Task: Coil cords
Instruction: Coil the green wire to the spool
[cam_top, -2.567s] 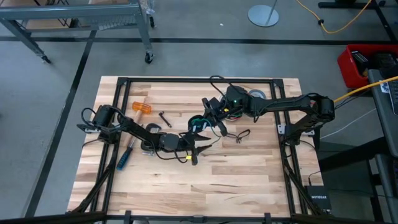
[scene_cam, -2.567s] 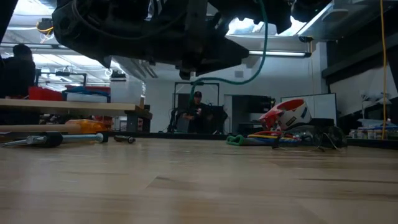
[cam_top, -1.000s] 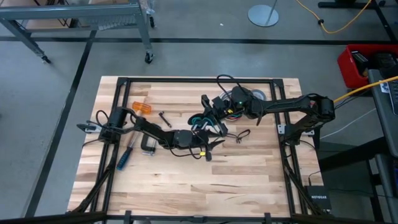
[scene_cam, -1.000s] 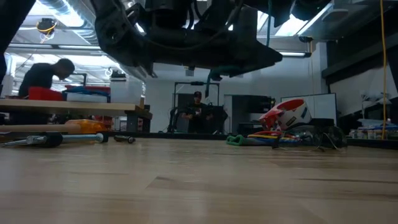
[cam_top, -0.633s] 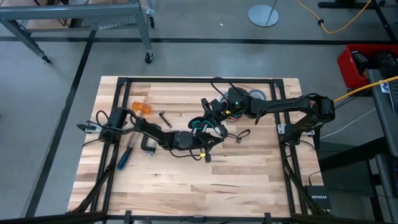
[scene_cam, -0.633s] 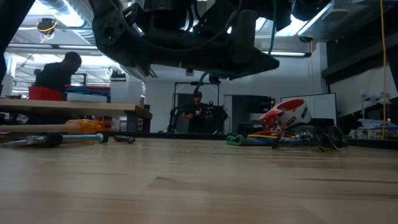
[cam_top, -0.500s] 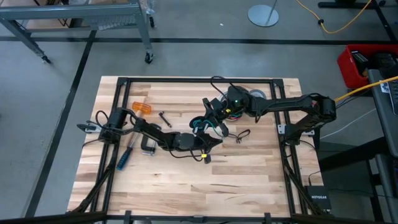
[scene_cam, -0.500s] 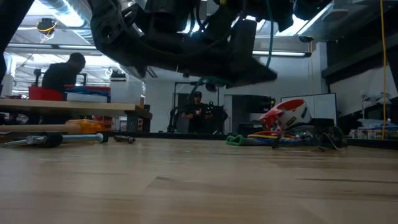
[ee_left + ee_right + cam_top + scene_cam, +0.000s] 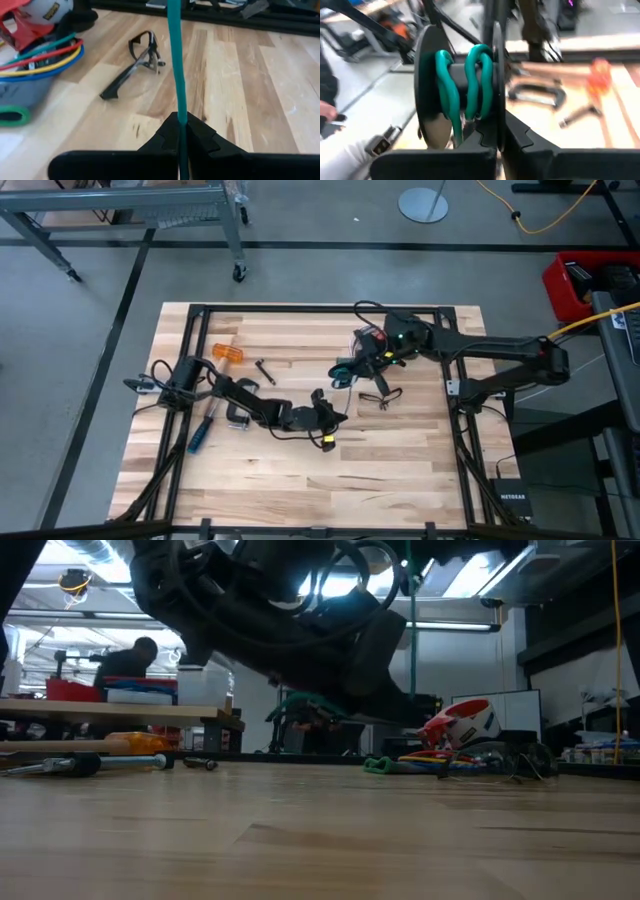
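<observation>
The left gripper (image 9: 181,131) was clamped on the teal-green cord (image 9: 176,65), which ran taut straight ahead from its fingertips (image 9: 197,131). Just beyond them lay a pair of safety glasses (image 9: 135,62) on the wooden table (image 9: 235,90). The right gripper (image 9: 490,132) was closed on a black spool (image 9: 462,90), around whose core the cord made two green loops directly above its fingers.

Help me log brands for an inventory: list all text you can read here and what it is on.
"NETGEAR": on the black box on the table's corner.
Yellow label on the white and red object: too blurred to read.
Nothing else legible.
</observation>
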Robot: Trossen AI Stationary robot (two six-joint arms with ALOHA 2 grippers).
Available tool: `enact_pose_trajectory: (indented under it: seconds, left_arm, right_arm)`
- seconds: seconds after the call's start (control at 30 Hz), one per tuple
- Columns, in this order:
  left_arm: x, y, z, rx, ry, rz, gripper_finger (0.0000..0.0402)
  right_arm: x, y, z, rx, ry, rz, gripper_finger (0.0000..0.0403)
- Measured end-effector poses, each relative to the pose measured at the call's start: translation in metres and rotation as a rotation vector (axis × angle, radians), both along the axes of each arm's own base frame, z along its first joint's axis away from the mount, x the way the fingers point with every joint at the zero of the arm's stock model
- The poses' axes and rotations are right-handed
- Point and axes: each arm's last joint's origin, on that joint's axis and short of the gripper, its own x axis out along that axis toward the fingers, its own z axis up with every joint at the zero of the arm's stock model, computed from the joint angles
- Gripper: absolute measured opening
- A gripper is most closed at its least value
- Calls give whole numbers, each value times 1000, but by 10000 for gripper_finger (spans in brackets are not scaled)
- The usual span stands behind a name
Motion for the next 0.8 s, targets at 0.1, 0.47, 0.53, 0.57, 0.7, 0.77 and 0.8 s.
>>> enact_pose_trajectory:
  seconds: [0.1, 0.47, 0.53, 0.57, 0.7, 0.77, 0.8]
  left_arm:
    - [-1, -1, -2, 1, 14, -2, 1]
    - [-9, 5, -10, -37, 143, 97, 0]
    - [-13, 7, -6, -37, 185, 135, 0]
    - [-16, 10, -5, -29, 215, 163, 0]
    - [-29, 17, 5, 20, 294, 283, 0]
    - [-35, 19, 14, 45, 312, 330, 0]
    - [-37, 20, 19, 60, 319, 345, 0]
  right_arm:
    - [-12, 1, -3, -8, 106, -60, 3]
    - [-39, 3, -28, -19, 498, -186, 3]
    - [-43, 3, -31, -23, 552, -198, 3]
    - [-44, 3, -33, -21, 574, -198, 3]
    - [-46, 5, -34, -15, 606, -193, 3]
    - [-45, 9, -34, -11, 603, -186, 3]
    - [-44, 10, -34, -12, 598, -183, 3]
